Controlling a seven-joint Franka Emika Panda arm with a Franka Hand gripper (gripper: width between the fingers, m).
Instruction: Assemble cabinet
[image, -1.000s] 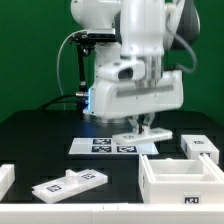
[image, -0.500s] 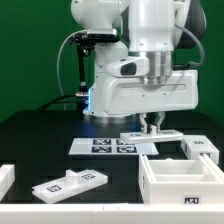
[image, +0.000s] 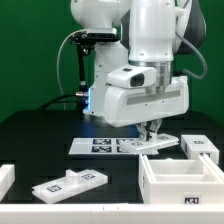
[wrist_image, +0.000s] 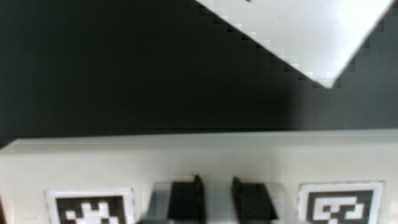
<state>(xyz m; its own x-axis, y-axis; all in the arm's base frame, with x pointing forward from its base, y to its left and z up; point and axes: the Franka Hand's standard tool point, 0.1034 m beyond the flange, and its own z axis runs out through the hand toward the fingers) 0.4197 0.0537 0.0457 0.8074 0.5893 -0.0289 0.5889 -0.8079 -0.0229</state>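
My gripper (image: 150, 130) is shut on a thin white cabinet panel (image: 158, 144) and holds it just above the table, over the exterior view's right end of the marker board. In the wrist view the two dark fingers (wrist_image: 178, 200) stand close together on this panel (wrist_image: 196, 160), which carries a marker tag on each side of them. The open white cabinet box (image: 186, 182) stands at the front right. Another flat tagged panel (image: 68, 183) lies at the front left. A small white block (image: 202, 147) lies behind the box.
The marker board (image: 105, 146) lies flat on the black table at the arm's base. A white block (image: 5, 178) sits at the left edge. A white corner (wrist_image: 294, 35) shows over the black table in the wrist view.
My gripper has moved toward the exterior view's right with the panel in it, over the marker board toward the box, and now sits slightly lower.
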